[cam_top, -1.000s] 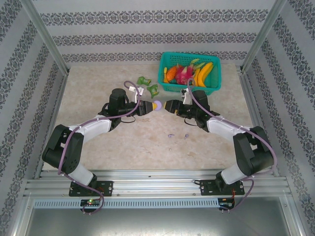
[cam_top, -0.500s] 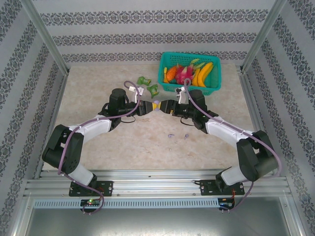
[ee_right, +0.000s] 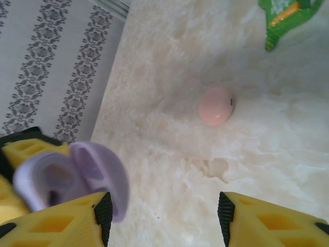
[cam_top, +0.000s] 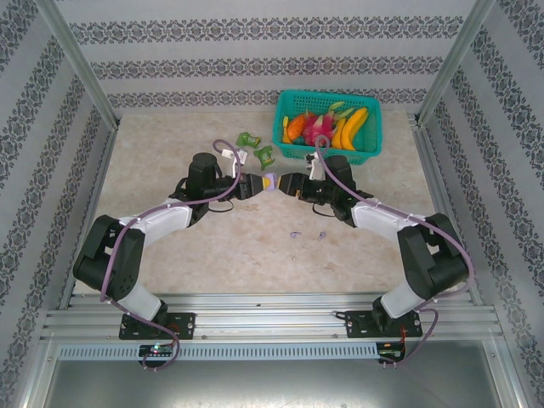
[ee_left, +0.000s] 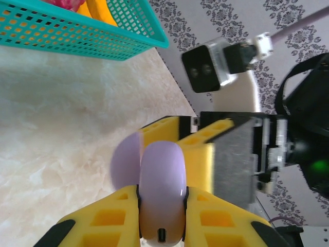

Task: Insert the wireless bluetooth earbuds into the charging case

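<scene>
We clamp the open pale-purple round plastic case (ee_left: 162,175) in our left tool (ee_left: 162,216); right tool (ee_right: 162,213) gapes empty; tiny pale plastic earbuds (cam_top: 295,234) lie nearer, uninserted.

Mid-table: charging case (cam_top: 269,181) between left gripper (cam_top: 260,184) and right gripper (cam_top: 287,184).
Basket (cam_top: 328,156) behind right; wrappers (cam_top: 264,155) left of basket; earbuds (cam_top: 295,235) on table, nearer bases.

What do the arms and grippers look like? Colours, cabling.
The left arm and right arm match: black joints, white link covers, a purple cable looped along each. The left gripper and right gripper have yellow fingers with moulded pockets and black-edged tips.
</scene>
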`<act>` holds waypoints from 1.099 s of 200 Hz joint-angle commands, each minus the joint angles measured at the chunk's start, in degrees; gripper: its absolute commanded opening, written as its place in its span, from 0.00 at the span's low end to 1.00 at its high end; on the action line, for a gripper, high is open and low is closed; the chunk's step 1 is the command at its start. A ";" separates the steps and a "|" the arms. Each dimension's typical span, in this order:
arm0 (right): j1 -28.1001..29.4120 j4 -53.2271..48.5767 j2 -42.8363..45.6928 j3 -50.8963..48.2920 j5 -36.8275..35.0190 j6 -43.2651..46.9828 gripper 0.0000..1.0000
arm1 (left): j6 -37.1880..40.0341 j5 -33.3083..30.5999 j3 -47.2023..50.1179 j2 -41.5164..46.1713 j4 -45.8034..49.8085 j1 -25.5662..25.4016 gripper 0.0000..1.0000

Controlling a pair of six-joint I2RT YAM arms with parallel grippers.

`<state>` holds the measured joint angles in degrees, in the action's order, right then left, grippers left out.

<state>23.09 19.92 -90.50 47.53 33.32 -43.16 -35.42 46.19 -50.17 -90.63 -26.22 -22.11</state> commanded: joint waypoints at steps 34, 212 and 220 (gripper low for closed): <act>0.04 1.34 -1.05 1.25 -0.33 -0.13 0.58 | -0.97 1.82 -1.27 0.88 -3.16 0.09 0.01; -1.22 4.07 1.69 -0.01 6.32 -1.27 0.50 | -4.75 3.32 -1.09 -0.87 -8.69 0.00 0.01; -1.13 4.12 1.53 0.27 6.32 -1.35 0.50 | -4.81 3.32 -1.09 -0.95 -8.73 0.04 0.01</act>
<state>21.26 21.50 -87.99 45.95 38.50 -43.97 -39.53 48.03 -50.17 -91.07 -32.03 -22.11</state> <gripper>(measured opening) 0.500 0.200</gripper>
